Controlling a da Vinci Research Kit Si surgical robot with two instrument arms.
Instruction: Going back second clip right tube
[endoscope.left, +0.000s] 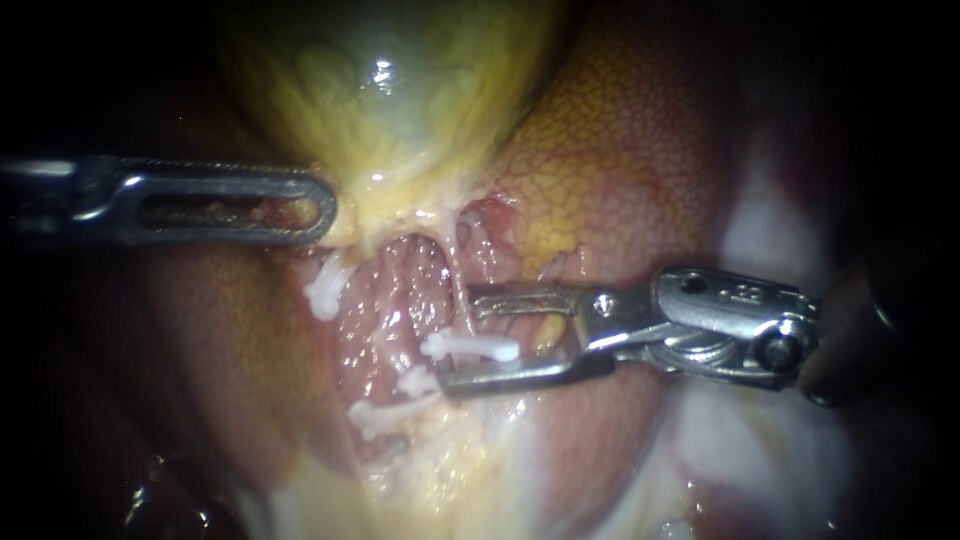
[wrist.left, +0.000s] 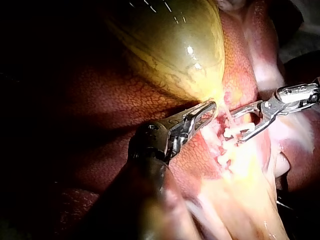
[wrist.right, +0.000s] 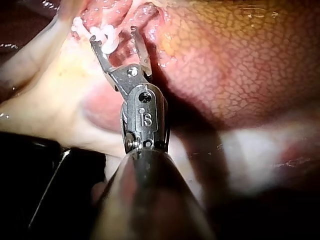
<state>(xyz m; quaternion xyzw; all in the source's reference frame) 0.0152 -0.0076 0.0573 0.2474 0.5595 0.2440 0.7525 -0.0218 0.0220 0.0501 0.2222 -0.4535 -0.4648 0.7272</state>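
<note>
Though partly hidden, perhaps four clips (endoscope.left: 470, 347)

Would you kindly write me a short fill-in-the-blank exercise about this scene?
1. The jaws of the right instrument stand ___.
2. A ___ clip lies between them.
3. The left instrument grips the yellow-green ___.
Missing words: open; white; gallbladder.
</note>
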